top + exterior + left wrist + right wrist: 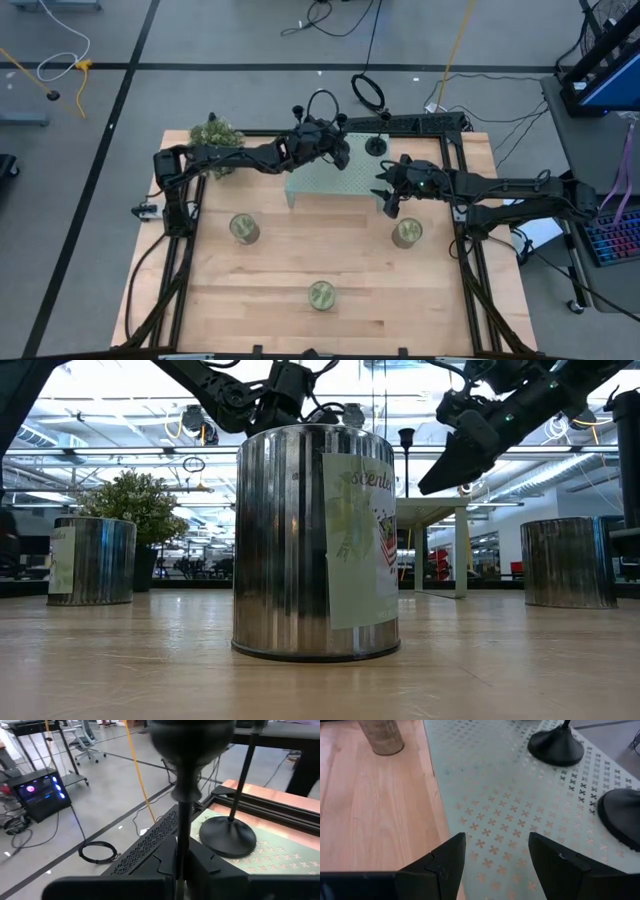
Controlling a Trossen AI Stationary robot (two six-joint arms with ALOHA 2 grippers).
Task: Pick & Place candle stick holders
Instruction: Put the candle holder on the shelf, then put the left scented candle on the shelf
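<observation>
My left gripper (340, 150) is over the far part of a pale green patterned platform (318, 186) and is shut on one matte-black candle stick holder (192, 750). A second holder (376, 141) stands on its disc base at the platform's far right. The right wrist view shows two disc bases (556, 745) (622, 815) resting on the platform. My right gripper (388, 200) is open and empty, just above the platform's near right part (495, 795). My left gripper pinches the holder's thin stem (183, 827) between its two fingers. The stem stands upright between the fingers and rises above them, where the wide round end (192, 740) shows. The holder is still standing on the platform.
Three greenish-gold jars stand on the wooden table: near left (244, 228), near right (406, 232) and front middle (321, 295). A small potted plant (213, 134) stands at the far left. A black frame (455, 150) borders the table's far and right sides.
</observation>
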